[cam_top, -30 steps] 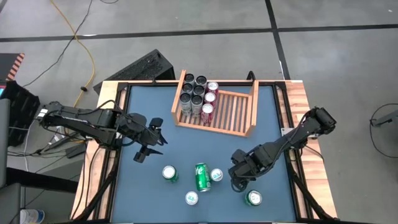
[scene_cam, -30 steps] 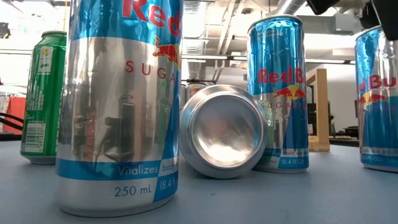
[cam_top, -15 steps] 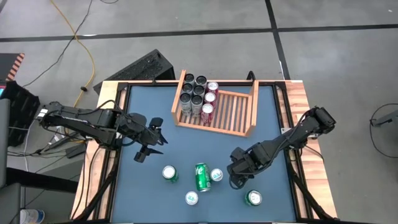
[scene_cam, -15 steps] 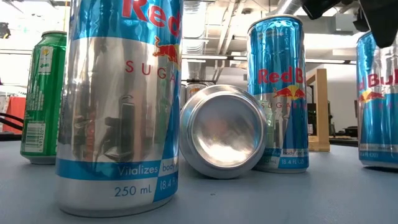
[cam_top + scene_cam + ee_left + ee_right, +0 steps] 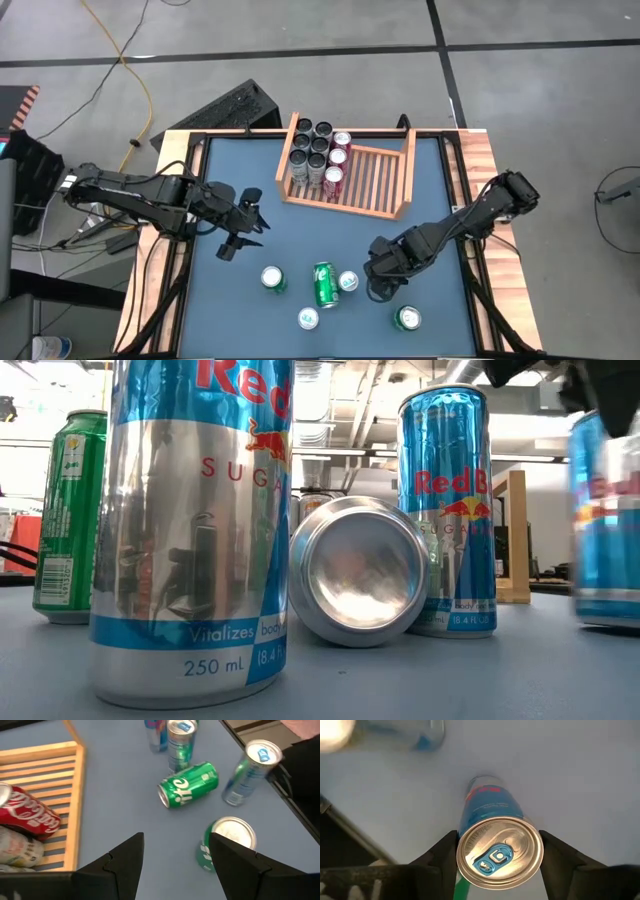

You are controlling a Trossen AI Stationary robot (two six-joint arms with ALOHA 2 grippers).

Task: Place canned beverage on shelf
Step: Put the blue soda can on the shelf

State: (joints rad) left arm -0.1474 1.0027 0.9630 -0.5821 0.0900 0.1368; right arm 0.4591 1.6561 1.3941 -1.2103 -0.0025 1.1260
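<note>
My right gripper [image 5: 378, 288] is over the near middle of the table, shut on an upright blue and silver can [image 5: 499, 851]. The gripper hides that can in the high view; the can shows blurred at the right in the low view [image 5: 605, 520]. The wooden slatted shelf [image 5: 385, 178] lies at the table's far middle. It holds several dark-topped cans [image 5: 310, 150] and three red ones [image 5: 338, 160] standing in its left part. My left gripper [image 5: 243, 222] hangs open and empty over the table's left side, left of the shelf. My right gripper has the blue can near its top rim [image 5: 470, 835], one finger [image 5: 440, 855] on each side of the round wall. The fingers come from above, straight down. The can is upright; whether its base is on the table, I cannot tell.
Loose cans stand on the near part of the blue table: a green one [image 5: 272, 279], a blue one [image 5: 348, 282] just left of my right gripper, one nearer [image 5: 308, 318] and one to the right [image 5: 406, 318]. A green can [image 5: 325, 285] lies on its side among them.
My right gripper has gone a little toward the table's left and far edges, closer to the blue can standing beside it. In the low view the can under it has shifted slightly sideways and now shows blurred.
</note>
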